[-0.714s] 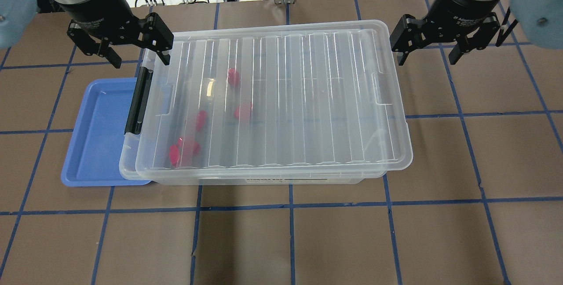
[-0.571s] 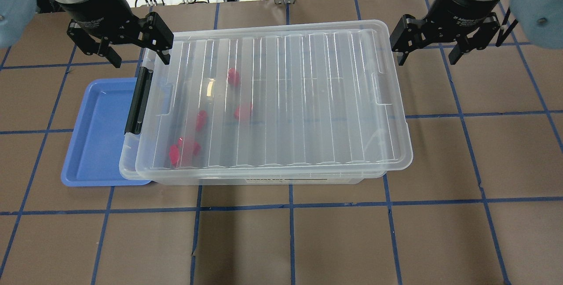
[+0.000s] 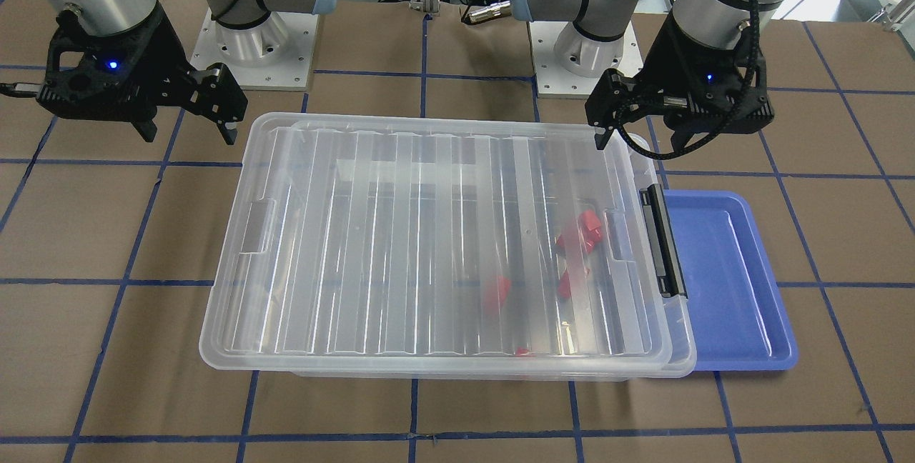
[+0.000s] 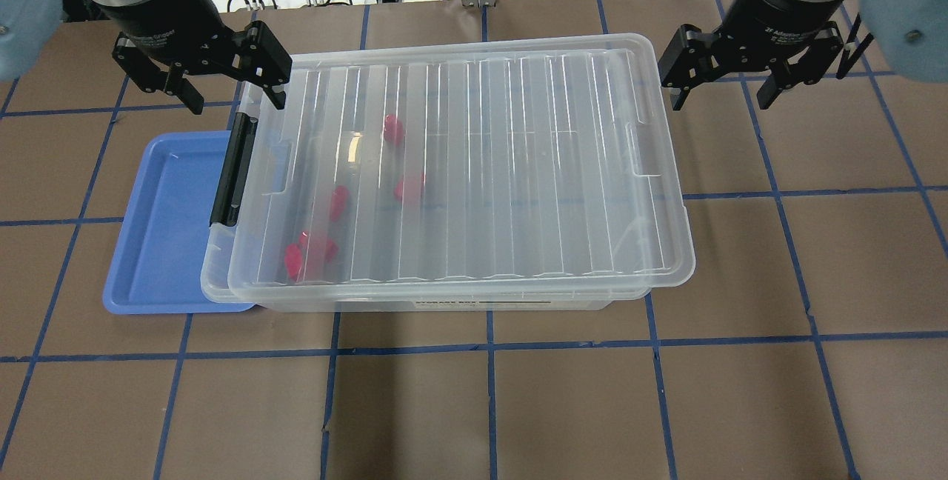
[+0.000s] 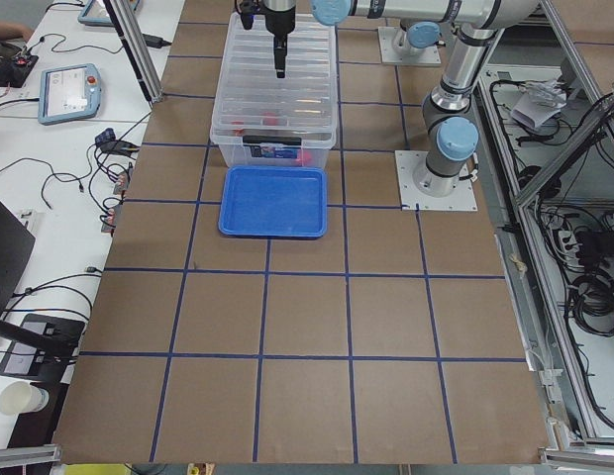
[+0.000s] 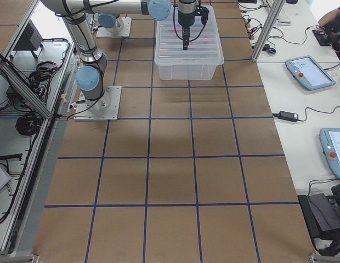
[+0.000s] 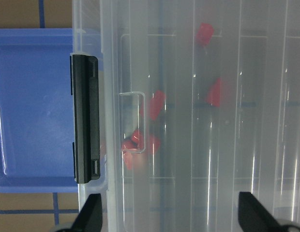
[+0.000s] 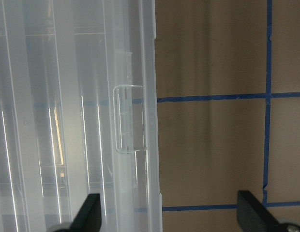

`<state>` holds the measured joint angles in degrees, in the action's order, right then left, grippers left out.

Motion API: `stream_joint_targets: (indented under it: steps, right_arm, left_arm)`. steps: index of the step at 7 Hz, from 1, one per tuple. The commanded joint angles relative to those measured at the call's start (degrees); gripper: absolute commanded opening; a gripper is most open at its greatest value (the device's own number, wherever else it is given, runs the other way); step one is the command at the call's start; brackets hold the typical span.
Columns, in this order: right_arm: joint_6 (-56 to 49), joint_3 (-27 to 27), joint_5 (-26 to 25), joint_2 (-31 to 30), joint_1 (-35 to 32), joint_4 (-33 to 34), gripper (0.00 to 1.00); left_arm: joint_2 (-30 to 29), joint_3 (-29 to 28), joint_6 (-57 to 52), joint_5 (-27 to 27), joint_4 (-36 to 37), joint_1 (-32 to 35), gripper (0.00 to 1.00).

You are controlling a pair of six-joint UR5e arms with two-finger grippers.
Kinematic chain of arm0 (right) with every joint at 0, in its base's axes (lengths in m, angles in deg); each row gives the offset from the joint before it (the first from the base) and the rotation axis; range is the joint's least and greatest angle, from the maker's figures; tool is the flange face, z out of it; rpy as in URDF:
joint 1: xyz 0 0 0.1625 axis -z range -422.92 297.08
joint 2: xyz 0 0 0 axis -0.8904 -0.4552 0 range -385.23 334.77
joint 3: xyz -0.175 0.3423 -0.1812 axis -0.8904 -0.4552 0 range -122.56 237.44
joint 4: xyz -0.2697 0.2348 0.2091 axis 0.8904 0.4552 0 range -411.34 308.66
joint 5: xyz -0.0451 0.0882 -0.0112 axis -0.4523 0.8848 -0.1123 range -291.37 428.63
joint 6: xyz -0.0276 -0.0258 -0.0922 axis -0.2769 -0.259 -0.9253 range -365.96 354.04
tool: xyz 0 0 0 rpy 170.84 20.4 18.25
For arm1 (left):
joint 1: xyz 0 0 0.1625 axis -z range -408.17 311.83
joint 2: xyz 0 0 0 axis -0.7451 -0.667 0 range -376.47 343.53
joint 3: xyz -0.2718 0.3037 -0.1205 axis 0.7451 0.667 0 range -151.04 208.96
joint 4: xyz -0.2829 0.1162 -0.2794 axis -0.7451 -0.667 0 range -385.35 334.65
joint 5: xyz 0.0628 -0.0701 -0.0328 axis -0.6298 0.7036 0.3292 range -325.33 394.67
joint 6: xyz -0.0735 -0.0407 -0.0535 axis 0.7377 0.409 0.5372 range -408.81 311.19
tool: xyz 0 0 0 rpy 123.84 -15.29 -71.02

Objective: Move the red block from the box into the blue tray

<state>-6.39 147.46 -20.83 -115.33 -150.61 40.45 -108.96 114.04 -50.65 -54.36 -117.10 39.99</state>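
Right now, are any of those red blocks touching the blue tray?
Apart. The overhead view shows the red blocks inside the closed box, its wall between them and the blue tray, whose visible floor is bare.

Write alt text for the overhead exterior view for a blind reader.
A lidded clear box of red blocks overlaps a blue tray on its left. The left end effector and right end effector hover open by its upper corners.

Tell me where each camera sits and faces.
Front: across table, facing robot; bases, left gripper, right gripper, box.
Overhead: behind robot, looking down; grippers, blue tray.
Left side: table end, tray nearest; left arm.
Right side: opposite end; right arm.
Left wrist: down on latch, red blocks; fingertips.
Right wrist: down on box edge; fingertips.
Shared: both wrists see the box.
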Motion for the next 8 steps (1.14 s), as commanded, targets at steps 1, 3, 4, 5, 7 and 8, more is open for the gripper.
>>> stream_joint_targets:
  steps: [1, 3, 4, 5, 7, 8]
  right_arm:
    - [0.0, 0.3, 0.1, 0.0, 0.0, 0.5, 1.0]
    - [-0.3, 2.6, 0.0, 0.8, -0.1, 5.5, 1.0]
    - [-0.4, 5.6, 0.2, 2.8, -0.1, 9.5, 1.0]
    - [-0.3, 8.4, 0.0, 4.0, -0.1, 14.1, 1.0]
    - [-0.3, 10.0, 0.0, 7.3, -0.1, 18.8, 1.0]
    - [-0.3, 10.3, 0.1, 8.0, -0.1, 20.1, 1.0]
  left_arm:
    - [-0.1, -0.1, 0.0, -0.1, 0.1, 0.0, 1.0]
    - [-0.1, -0.2, 0.0, -0.1, 0.1, 0.0, 1.0]
    - [-0.1, -0.1, 0.0, -0.1, 0.1, 0.0, 1.0]
    - [-0.1, 0.0, 0.0, -0.1, 0.1, 0.0, 1.0]
    - [-0.1, 0.0, 0.0, -0.1, 0.1, 0.0, 1.0]
    - [-0.1, 0.1, 0.0, -0.1, 0.1, 0.0, 1.0]
